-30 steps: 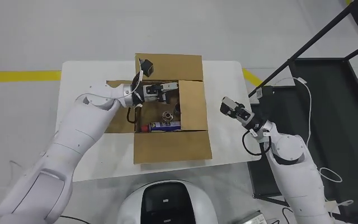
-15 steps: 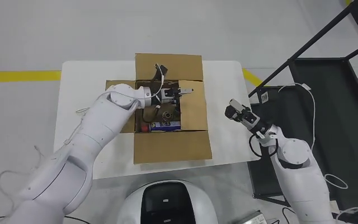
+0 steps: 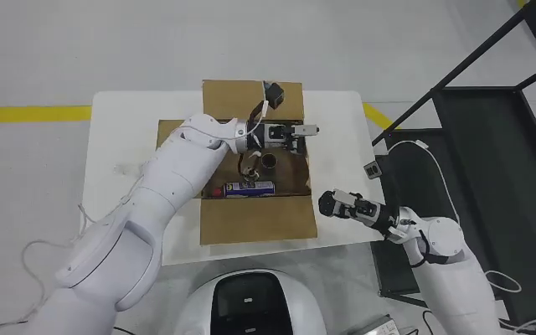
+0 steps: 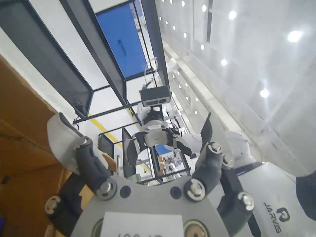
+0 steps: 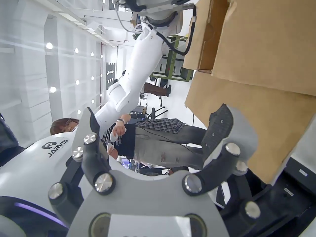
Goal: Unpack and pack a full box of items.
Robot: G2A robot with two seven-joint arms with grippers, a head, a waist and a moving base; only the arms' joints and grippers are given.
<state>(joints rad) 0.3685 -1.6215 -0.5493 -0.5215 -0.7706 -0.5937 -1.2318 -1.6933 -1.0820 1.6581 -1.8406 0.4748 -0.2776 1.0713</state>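
An open cardboard box [image 3: 258, 220] sits on the white table [image 3: 126, 134]. Inside lie a blue-and-white spray can [image 3: 244, 188] with a red cap and two small brown round items [image 3: 270, 159]. My left gripper [image 3: 308, 131] [image 4: 134, 134] hangs open and empty over the far end of the box's right flap, with cardboard [image 4: 22, 124] beside it. My right gripper [image 3: 322, 203] [image 5: 154, 124] is open and empty, high near the box's near right corner and pointing level over the box.
A black metal rack [image 3: 486, 167] stands just past the table's right edge, close to the right arm. The far flap [image 3: 251, 99] and the near flap lie folded outward. Bare table shows to the left of the box.
My left gripper has swung rightward from the middle of the box to its right flap. My right gripper has come toward the table's front edge and closer to the box.
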